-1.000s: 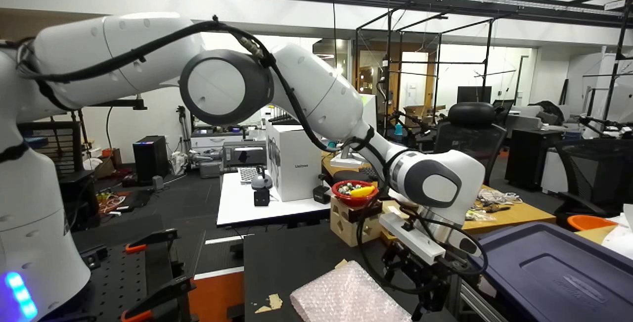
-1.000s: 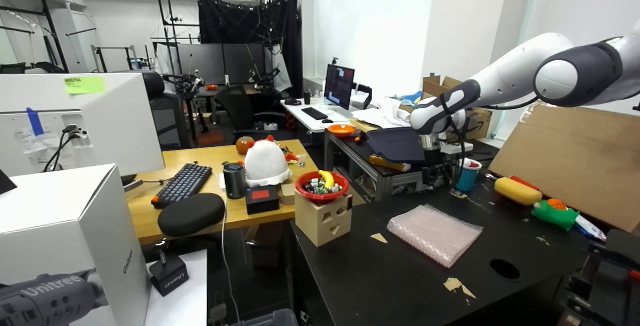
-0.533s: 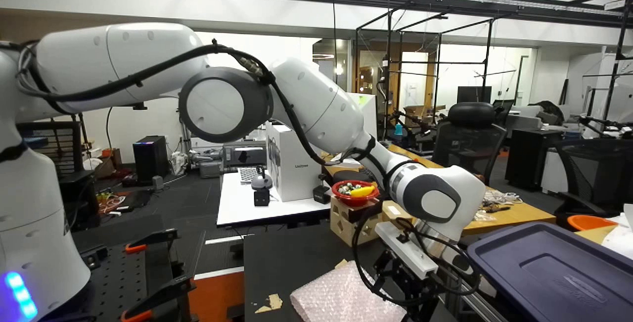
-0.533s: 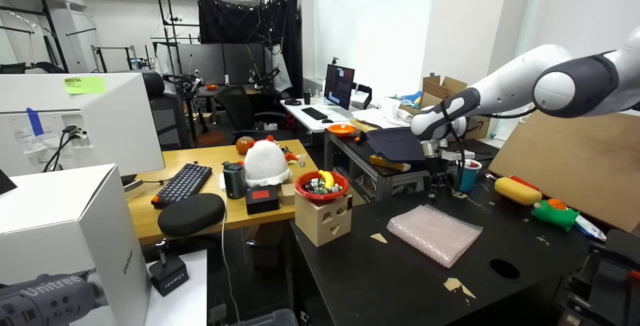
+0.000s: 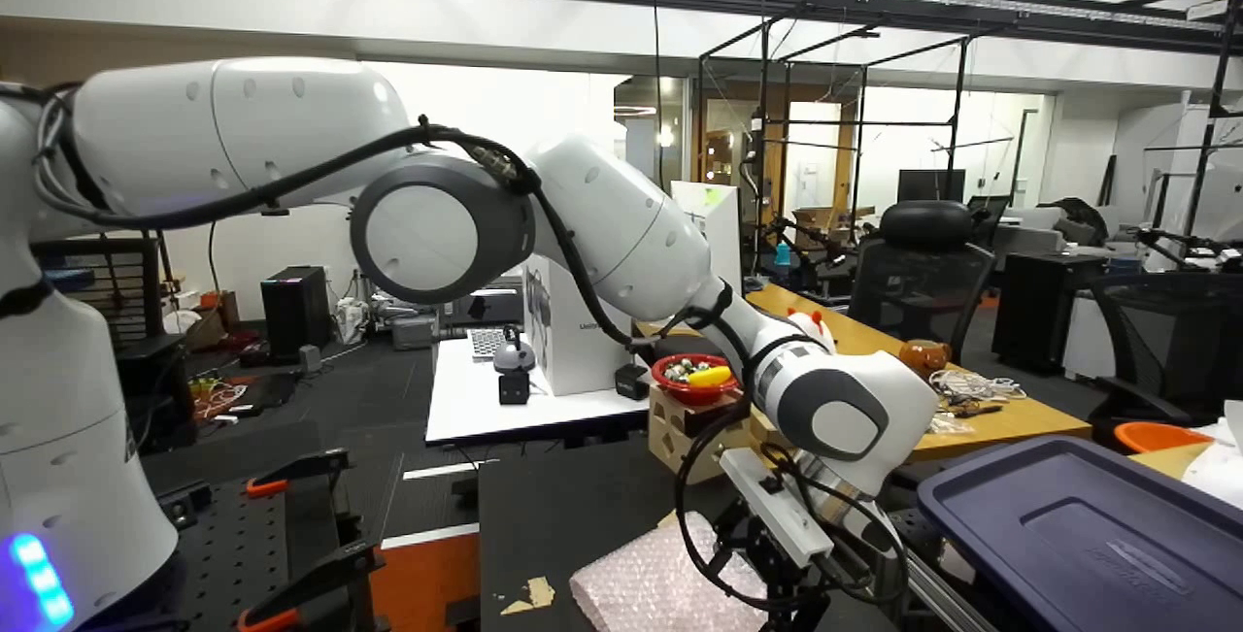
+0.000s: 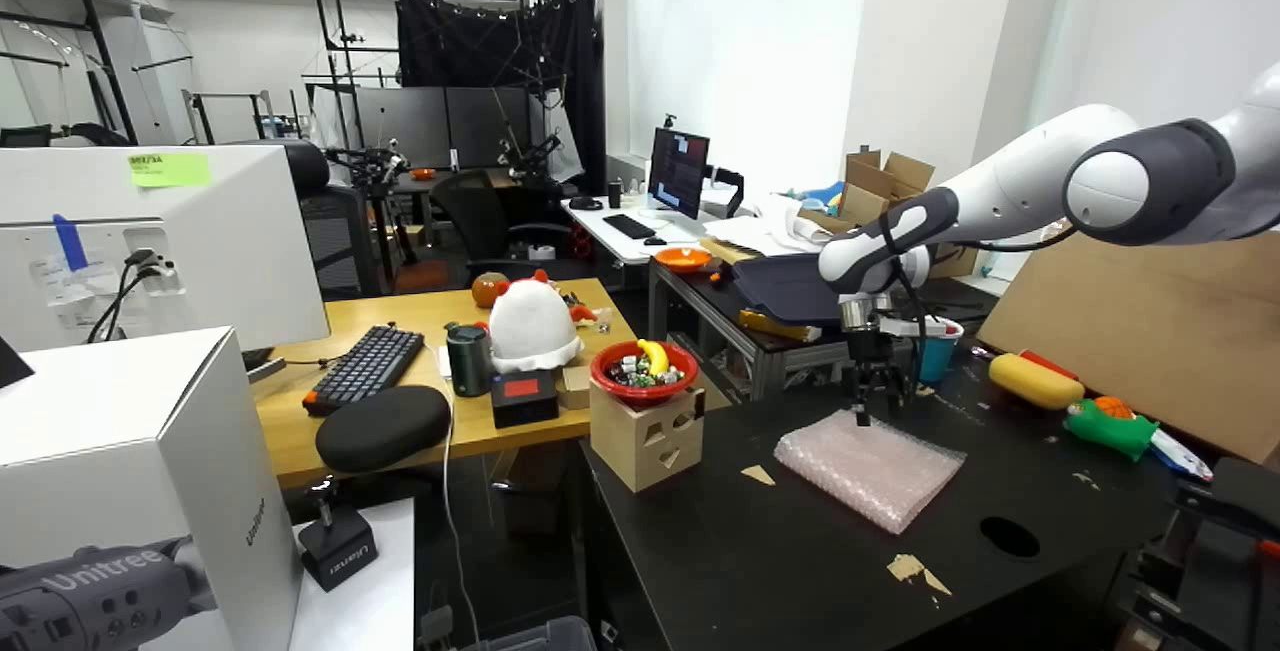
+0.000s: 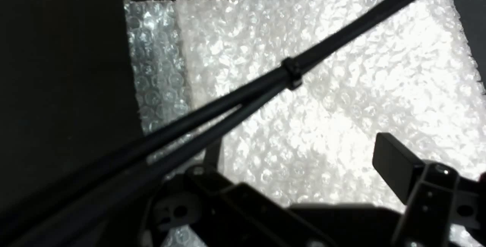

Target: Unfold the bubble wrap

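Note:
The bubble wrap is a pale, bumpy, folded sheet lying flat on the black table; it also shows in an exterior view. In the wrist view the bubble wrap fills most of the picture. Along its left side a thinner, clearer strip sticks out past the edge of the upper layer. My gripper is open, with its fingers wide apart and only bubble wrap beneath. In an exterior view the gripper is over the far edge of the wrap. I cannot tell whether the fingertips touch it.
A dark blue-grey bin lid lies beside the table. A wooden shape block carries a red bowl. A blue cup, a yellow toy and a green toy are along the table's side. Black cables cross the wrist view.
The arm has lowered, and my gripper has moved from beyond the bubble wrap's far edge to over it. The bubble wrap has not visibly moved.

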